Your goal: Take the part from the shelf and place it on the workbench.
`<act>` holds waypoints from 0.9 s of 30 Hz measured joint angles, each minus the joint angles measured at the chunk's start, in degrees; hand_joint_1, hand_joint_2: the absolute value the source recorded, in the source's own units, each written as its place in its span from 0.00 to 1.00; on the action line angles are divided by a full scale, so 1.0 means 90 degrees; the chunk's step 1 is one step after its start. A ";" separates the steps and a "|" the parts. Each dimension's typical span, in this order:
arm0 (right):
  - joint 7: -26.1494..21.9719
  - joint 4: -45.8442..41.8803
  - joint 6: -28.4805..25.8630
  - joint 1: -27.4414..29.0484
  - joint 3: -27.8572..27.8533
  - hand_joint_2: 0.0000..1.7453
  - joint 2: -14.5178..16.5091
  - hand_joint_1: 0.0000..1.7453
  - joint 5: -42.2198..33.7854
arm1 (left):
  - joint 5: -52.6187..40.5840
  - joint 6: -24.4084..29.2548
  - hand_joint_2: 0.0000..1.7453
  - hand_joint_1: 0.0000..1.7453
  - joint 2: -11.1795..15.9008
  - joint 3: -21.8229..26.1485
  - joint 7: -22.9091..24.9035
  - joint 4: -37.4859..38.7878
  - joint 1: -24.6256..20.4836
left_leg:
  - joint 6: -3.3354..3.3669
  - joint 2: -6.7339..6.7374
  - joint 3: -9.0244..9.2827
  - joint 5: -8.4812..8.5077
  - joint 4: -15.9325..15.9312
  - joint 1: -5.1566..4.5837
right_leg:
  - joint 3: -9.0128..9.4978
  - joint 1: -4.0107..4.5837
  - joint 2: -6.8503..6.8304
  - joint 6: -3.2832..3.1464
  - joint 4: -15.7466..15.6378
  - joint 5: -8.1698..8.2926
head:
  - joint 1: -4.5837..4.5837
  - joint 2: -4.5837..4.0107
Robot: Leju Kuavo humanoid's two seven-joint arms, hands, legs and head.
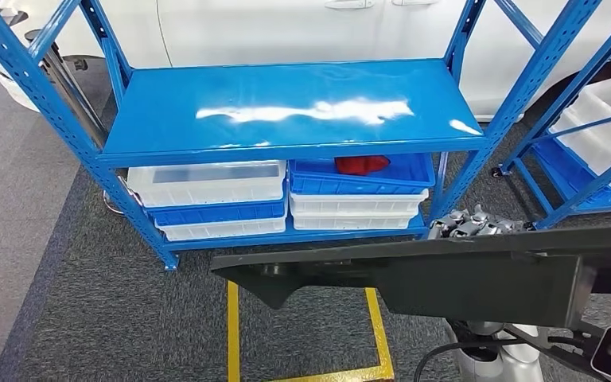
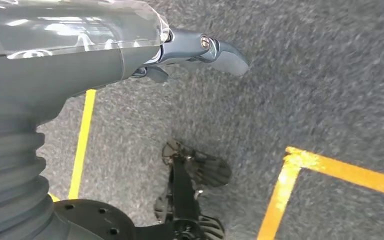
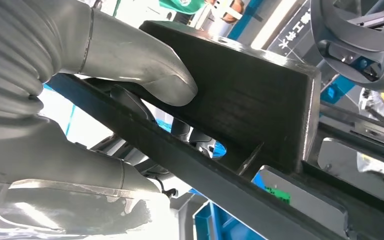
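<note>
A long, flat black part (image 1: 414,274) stretches across the lower head view, in front of the blue shelf (image 1: 286,107). My right hand (image 1: 477,224) grips it near its right end, with the fingers over its top edge. In the right wrist view the thick grey thumb (image 3: 145,65) presses on the face of the black part (image 3: 250,95), and darker fingers sit behind its rim. My left hand (image 2: 195,52) hangs over the grey carpet with nothing in it, its fingers stretched out.
The shelf's top board is bare and glossy. Under it are a white bin (image 1: 207,181) and a blue bin (image 1: 362,179) holding a red object (image 1: 360,164). A second blue rack (image 1: 597,135) stands at the right, a white car (image 1: 310,28) behind. Yellow tape (image 1: 233,334) marks the carpet.
</note>
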 joint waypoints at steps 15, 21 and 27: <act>0.0000 -0.0265 0.0011 0.0015 -0.0121 1.00 0.0672 1.00 0.0483 | -0.0211 -0.0140 1.00 0.00 0.0157 -0.0023 -0.0226 -0.0002 -0.0013 | -0.0363 -0.0008 -0.1053 -0.0883 0.2014 0.0017 | 0.1088 0.0013 -0.0021 -0.0376 -0.1665 0.0508 | 0.0000 0.0000; 0.0000 -0.0342 -0.0076 -0.0021 0.0000 1.00 0.0773 1.00 0.0384 | -0.0232 -0.0025 1.00 0.00 0.0265 -0.0027 -0.0245 -0.0002 -0.0012 | -0.0216 -0.0338 -0.0288 -0.0096 0.0528 0.0014 | 0.1055 0.0074 0.0182 -0.0328 -0.1614 0.0550 | -0.0001 0.0000; 0.0000 -0.0425 -0.0130 -0.0048 -0.0019 1.00 0.0794 1.00 0.0410 | -0.0303 0.0211 1.00 0.00 0.0312 -0.0048 -0.0335 -0.0002 -0.0048 | -0.0062 -0.0155 -0.0229 0.0034 0.0247 0.0048 | 0.0799 0.0057 0.0230 -0.0094 -0.1250 0.0360 | 0.0000 0.0000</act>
